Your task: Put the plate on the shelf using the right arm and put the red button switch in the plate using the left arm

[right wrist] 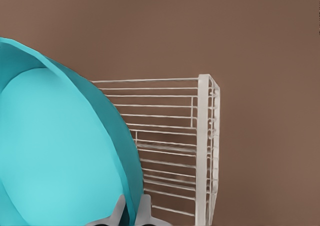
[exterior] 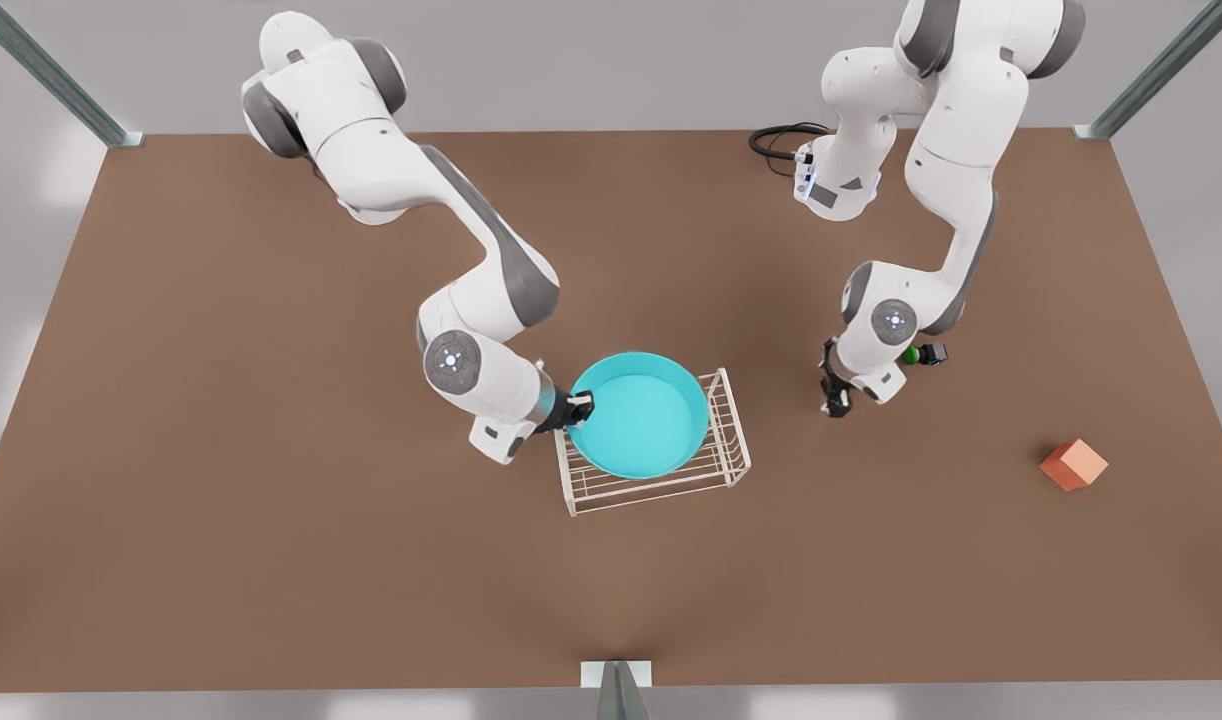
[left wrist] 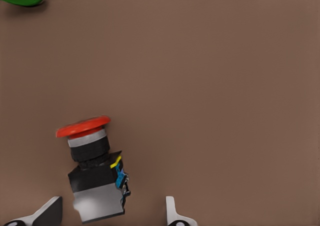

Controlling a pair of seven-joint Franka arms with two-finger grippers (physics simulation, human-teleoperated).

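Brown matte table [exterior: 271, 560]: flat, uniform surface bearing all items.

Right gripper [exterior: 579, 408]: black two-finger unit on a glossy white and grey arm, at the front view's left of centre. Its fingers [right wrist: 120, 210] pinch the plate's rim, one pale pad on each side of the thin wall, as the right wrist view shows.

Plate [exterior: 639, 415]: round, smooth turquoise dish with a raised rim and a paler flat floor. It sits over the top of the shelf, covering most of it, its rim held at the side nearest the right gripper.

Shelf [exterior: 661, 480]: white wire-frame rack, box-shaped, with thin parallel bars and thicker corner posts, standing on the table under the plate.

Left gripper [exterior: 833, 398]: dark fingers pointing down at the table, at the front view's right. Its fingers [left wrist: 172, 213] are spread wide, empty, with the red button switch lying just ahead of them.

Red button switch [left wrist: 95, 173]: black boxy body, grey collar, wide flat red cap, lying tilted on the table.

Green-capped switch [exterior: 921, 354]: small black body, round green cap, just beside the left arm's wrist.

Orange cube [exterior: 1073, 465]: matte, sharp-edged, well apart toward the front view's right.
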